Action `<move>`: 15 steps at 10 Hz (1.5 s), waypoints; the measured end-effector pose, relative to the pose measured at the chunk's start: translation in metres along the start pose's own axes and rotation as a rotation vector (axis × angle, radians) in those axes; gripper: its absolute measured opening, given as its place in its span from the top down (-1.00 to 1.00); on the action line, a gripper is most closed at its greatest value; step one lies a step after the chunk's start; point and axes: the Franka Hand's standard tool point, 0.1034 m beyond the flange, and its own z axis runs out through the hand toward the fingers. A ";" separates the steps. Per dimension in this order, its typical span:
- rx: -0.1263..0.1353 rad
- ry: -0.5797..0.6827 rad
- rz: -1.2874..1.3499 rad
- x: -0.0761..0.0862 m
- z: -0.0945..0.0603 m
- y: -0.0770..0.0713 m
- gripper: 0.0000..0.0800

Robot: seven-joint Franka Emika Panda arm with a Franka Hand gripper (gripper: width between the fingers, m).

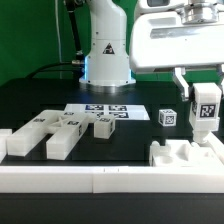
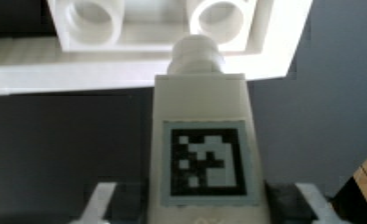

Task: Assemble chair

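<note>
Clamping a tagged white bar [image 1: 205, 108] upright, the claw [image 1: 204, 92] hangs over the desk [image 1: 60, 95]; a white two-hole block [image 2: 153, 25] lies just below the claw.

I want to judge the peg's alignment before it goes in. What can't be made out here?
Wrist view: the tagged bar covers the edge of the two-hole block by the right hole; blur hides whether its peg touches.
Wrist view: the fingers are cut off by the frame edge.
Exterior view: tags on the loose slabs are too small to read.
</note>
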 end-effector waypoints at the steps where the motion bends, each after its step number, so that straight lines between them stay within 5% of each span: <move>1: -0.004 0.088 -0.009 0.000 0.002 -0.001 0.27; 15: 0.001 0.065 -0.084 -0.034 0.030 -0.019 0.27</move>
